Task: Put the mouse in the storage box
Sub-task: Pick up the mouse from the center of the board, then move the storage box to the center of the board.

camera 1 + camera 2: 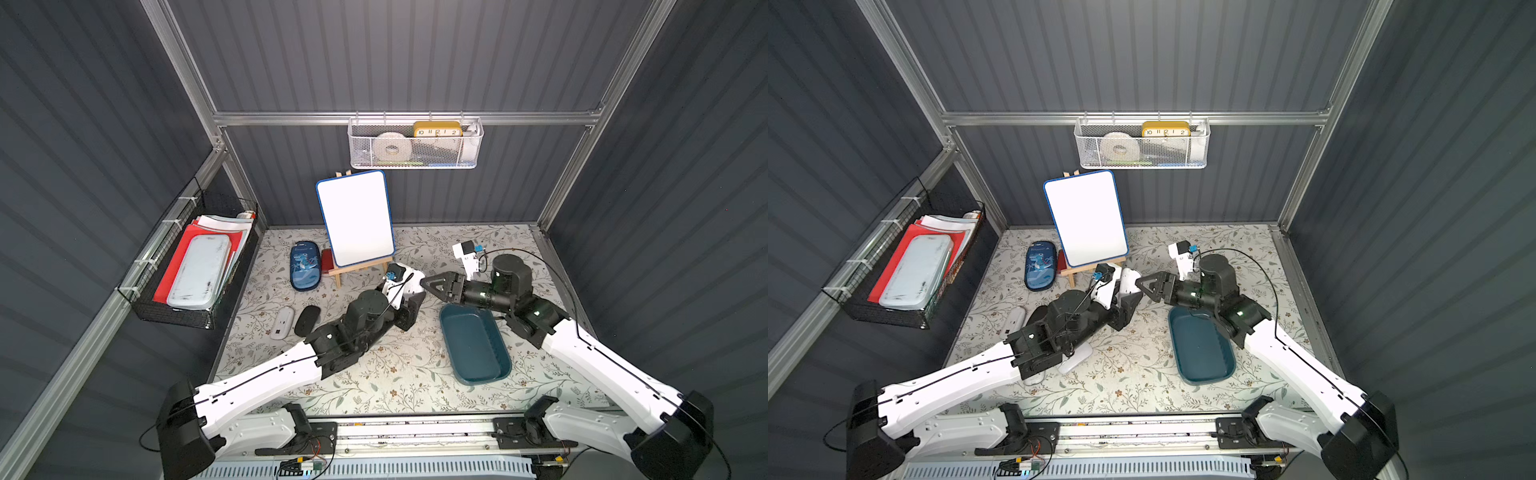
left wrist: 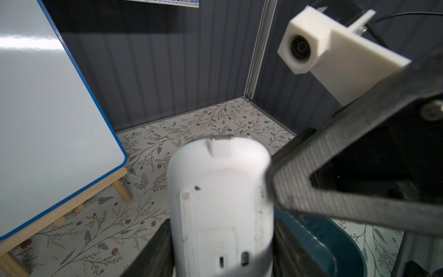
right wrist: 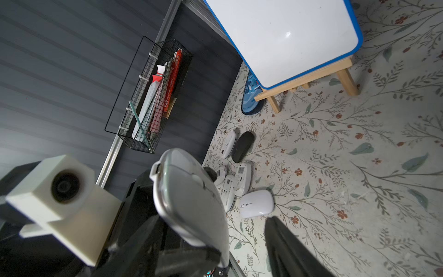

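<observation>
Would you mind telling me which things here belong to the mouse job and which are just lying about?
Job in hand:
- mouse, gripped in the left jaws
- box, empty
- right jaws, open around the mouse

Lying about:
- other mice
- pencil case
- whiteboard
- white basket
- black basket

A whiteboard stands beside a blue pencil case.

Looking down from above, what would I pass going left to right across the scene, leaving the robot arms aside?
In a top view: black wire basket → blue pencil case → whiteboard → dark teal storage box.
</observation>
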### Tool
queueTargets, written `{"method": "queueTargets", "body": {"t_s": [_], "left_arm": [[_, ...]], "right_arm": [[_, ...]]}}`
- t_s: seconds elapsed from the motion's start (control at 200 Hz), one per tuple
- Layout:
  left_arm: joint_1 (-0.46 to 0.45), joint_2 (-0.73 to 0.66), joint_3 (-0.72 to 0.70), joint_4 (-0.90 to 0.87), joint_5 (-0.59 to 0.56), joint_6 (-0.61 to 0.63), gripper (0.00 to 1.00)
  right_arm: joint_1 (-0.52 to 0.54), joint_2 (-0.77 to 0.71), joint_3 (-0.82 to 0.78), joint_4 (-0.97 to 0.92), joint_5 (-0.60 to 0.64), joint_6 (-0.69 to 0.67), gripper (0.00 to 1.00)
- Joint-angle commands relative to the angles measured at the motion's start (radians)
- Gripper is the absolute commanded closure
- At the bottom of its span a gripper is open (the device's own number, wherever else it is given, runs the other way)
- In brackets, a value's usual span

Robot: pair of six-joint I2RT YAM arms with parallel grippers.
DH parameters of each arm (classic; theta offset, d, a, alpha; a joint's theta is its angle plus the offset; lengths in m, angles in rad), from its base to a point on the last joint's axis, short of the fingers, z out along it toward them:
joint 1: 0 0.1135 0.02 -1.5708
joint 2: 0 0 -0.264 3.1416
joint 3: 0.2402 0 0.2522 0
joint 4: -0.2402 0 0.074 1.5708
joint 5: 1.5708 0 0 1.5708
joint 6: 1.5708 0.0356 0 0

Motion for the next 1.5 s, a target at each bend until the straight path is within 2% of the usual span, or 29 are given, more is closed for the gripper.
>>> {"method": "queueTargets", "body": {"t_s": [0.0,0.145,0.49,0.535,0.6,0.655,0.79,0.861,1.006,1.106,1.251,1.376,1.496], "left_arm": [[0.004,0.008,0.004,0.023,0.031,0.0,0.52],[0.004,0.02,0.004,0.014,0.042,-0.01,0.52],[0.004,0.013,-0.015,0.011,0.037,-0.029,0.45],[0.004,0.012,-0.019,0.011,0.034,-0.036,0.41],[0.004,0.006,-0.023,0.005,0.02,-0.051,0.27],[0.004,-0.002,-0.027,-0.001,0.005,-0.065,0.19],[0.004,-0.051,-0.044,-0.023,-0.041,-0.111,0.07],[0.004,-0.089,-0.054,-0.046,-0.091,-0.145,0.01],[0.006,-0.157,-0.079,-0.142,-0.282,-0.295,0.01],[0.02,-0.189,-0.101,-0.206,-0.328,-0.397,0.01],[0.029,-0.233,-0.149,-0.247,-0.33,-0.509,0.01],[0.03,-0.259,-0.175,-0.227,-0.32,-0.52,0.01],[0.03,-0.246,-0.167,-0.228,-0.317,-0.509,0.01]], "right_arm": [[0.03,0.036,0.066,-0.021,0.05,-0.076,0.3],[0.06,0.092,0.096,-0.019,0.059,-0.103,0.34],[0.094,0.116,0.12,-0.056,0.111,-0.165,0.73],[0.095,0.113,0.121,-0.067,0.13,-0.173,0.77],[0.094,0.105,0.12,-0.089,0.172,-0.198,0.83],[0.092,0.1,0.121,-0.119,0.227,-0.23,0.87],[0.09,0.086,0.099,-0.195,0.419,-0.367,0.89],[0.088,0.089,0.082,-0.254,0.561,-0.436,0.91],[0.085,0.096,-0.004,-0.3,0.858,-0.556,0.93],[0.085,0.096,-0.082,-0.283,0.998,-0.603,0.91],[0.086,0.078,-0.225,-0.152,1.036,-0.734,0.93],[0.083,0.088,-0.328,0.012,1.07,-0.86,0.96],[0.08,0.129,-0.343,0.052,1.1,-0.912,0.97]]}}
